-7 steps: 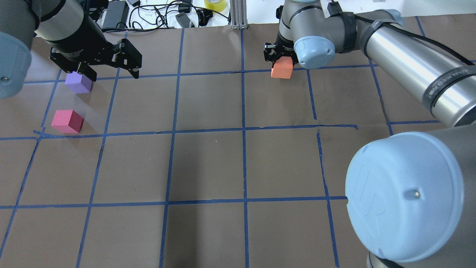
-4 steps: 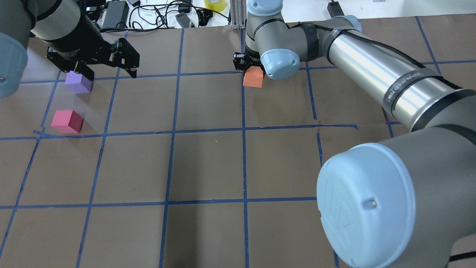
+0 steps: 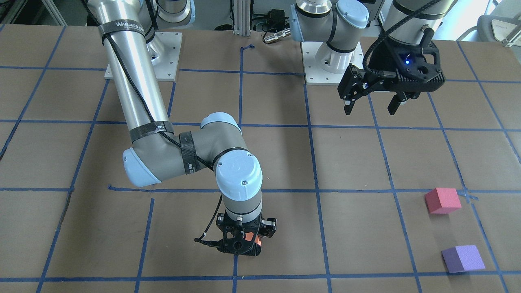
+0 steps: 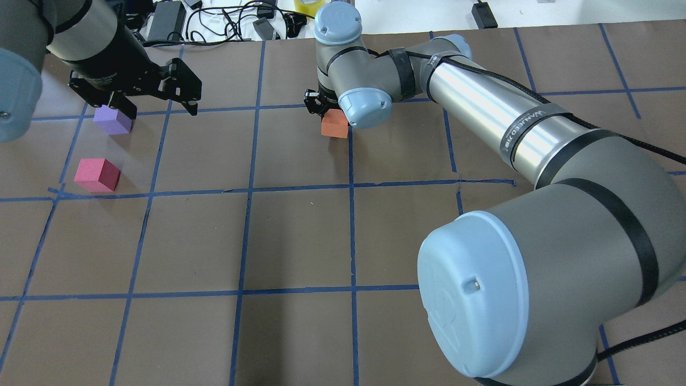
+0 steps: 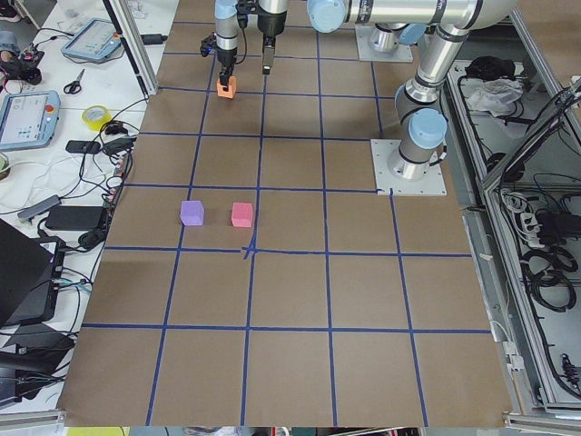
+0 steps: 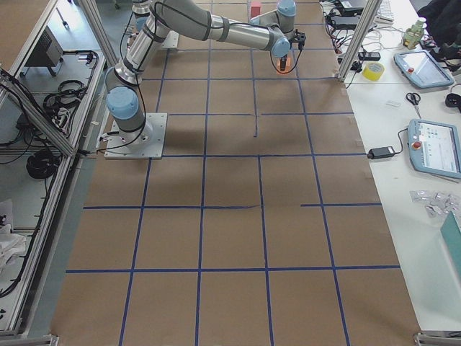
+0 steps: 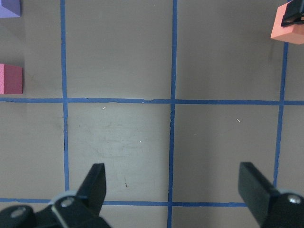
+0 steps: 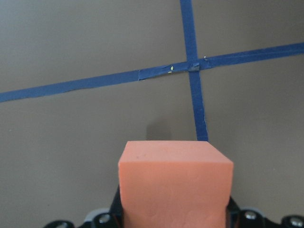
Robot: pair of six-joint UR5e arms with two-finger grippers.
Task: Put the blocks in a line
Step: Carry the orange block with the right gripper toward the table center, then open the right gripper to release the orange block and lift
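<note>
My right gripper [image 4: 327, 111] is shut on the orange block [image 4: 335, 126] and holds it just above the brown paper, by a blue tape crossing at the table's far middle. The block fills the bottom of the right wrist view [image 8: 175, 185]. The purple block [image 4: 112, 120] and the pinkish-red block [image 4: 97, 175] sit apart on the paper at the far left. My left gripper [image 4: 158, 107] hangs open and empty, raised just right of the purple block. Its wide-apart fingers [image 7: 92, 183] show in the left wrist view, with all three blocks at that view's top edges.
Cables, power adapters and a yellow tape roll [image 4: 310, 5] lie beyond the table's far edge. My right arm's elbow [image 4: 482, 300] hides the near right of the table in the overhead view. A blue tape grid [image 4: 246, 187] covers the paper.
My right arm has carried the orange block leftward across the far part of the table, toward the other blocks. My left gripper has stayed open and nearly still.
</note>
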